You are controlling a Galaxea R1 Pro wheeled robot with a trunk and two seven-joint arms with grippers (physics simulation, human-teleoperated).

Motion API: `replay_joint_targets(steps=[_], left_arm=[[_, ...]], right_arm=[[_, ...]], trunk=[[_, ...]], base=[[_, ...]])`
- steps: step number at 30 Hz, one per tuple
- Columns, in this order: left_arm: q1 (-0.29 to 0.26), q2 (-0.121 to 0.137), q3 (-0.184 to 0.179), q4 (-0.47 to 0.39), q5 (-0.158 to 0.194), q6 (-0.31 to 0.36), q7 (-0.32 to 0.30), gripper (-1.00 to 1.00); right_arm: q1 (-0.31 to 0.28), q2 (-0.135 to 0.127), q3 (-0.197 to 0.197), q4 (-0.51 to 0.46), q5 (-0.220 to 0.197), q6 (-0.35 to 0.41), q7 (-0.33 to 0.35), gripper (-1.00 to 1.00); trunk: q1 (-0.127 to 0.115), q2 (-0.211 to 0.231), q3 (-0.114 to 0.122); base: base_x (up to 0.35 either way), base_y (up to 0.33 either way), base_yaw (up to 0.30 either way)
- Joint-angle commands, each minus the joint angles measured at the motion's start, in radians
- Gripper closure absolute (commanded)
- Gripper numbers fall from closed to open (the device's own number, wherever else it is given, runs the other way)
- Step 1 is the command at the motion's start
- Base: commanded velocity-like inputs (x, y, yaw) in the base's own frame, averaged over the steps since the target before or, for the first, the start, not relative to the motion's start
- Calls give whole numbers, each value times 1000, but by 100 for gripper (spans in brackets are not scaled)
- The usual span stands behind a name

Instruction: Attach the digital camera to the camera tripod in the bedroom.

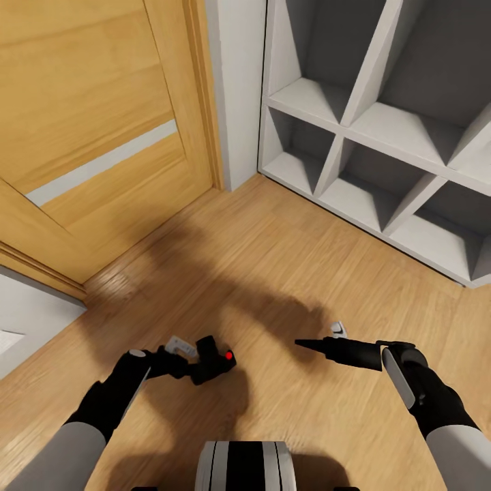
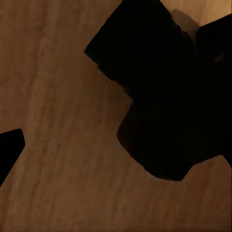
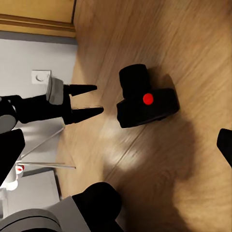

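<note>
I take the digital camera [image 1: 215,363] as reference; it lies on the floor [image 1: 273,273]. My left gripper [image 1: 183,360] sits just left of it, apart from it in the right wrist view. My right gripper [image 1: 307,344] is well to its right. The door [image 1: 102,123] stands behind-left of it, the shelf unit [image 1: 382,136] behind-right.
</note>
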Motion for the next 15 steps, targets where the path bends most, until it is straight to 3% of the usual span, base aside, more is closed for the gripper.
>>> replay_joint_targets(steps=[1,4,8,9,10,15], left_arm=[[0,-2,-2,1,-25,1,-6,-100],[0,-10,-3,22,-71,-26,-6,-100],[0,-13,-5,68,-88,-90,-5,-100],[0,-14,-5,148,-98,-188,-4,-100],[0,-14,-5,180,-100,-220,-1,-100],[0,-14,-5,281,-119,-308,34,-100]], right_arm=[[0,0,0,0,-2,5,1,-100],[0,0,0,0,-2,5,1,-100],[0,0,0,0,-1,5,-3,-100],[0,0,0,0,-1,5,-9,-100],[0,1,0,0,-1,5,-9,-100],[0,4,0,0,-1,4,-16,-100]], trunk=[[0,0,-1],[0,0,-1],[0,0,-1],[0,0,-1],[0,0,-1],[0,0,-1]], base=[[0,0,0],[0,0,0],[0,0,0],[0,0,0],[0,0,0],[0,0,0]])
